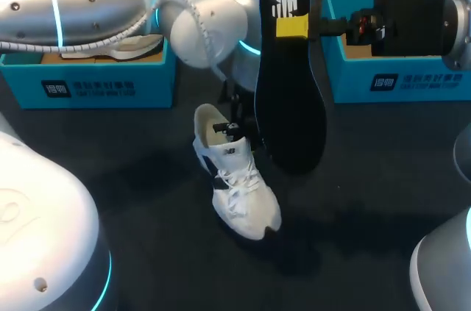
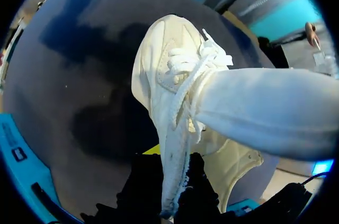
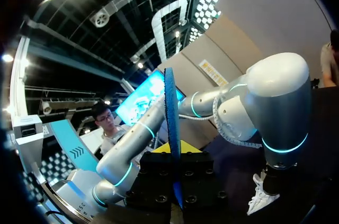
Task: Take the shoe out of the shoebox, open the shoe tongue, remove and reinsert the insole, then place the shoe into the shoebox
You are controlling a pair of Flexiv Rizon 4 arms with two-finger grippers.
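- Dark charcoal matte tabletop [image 1: 110, 179]: the one piece of furniture, spreading across the whole head view.
- Surface finish: plain and unpatterned, without gloss.
- Light: soft and diffuse. In the left wrist view the tabletop [image 2: 58, 102] shows as a paler grey-blue.
- Soft-edged dark shadow patches [image 2: 106, 128]: they lie across the paler surface in the left wrist view.
- Faint shadow [image 1: 309, 252]: it darkens the tabletop in the head view.
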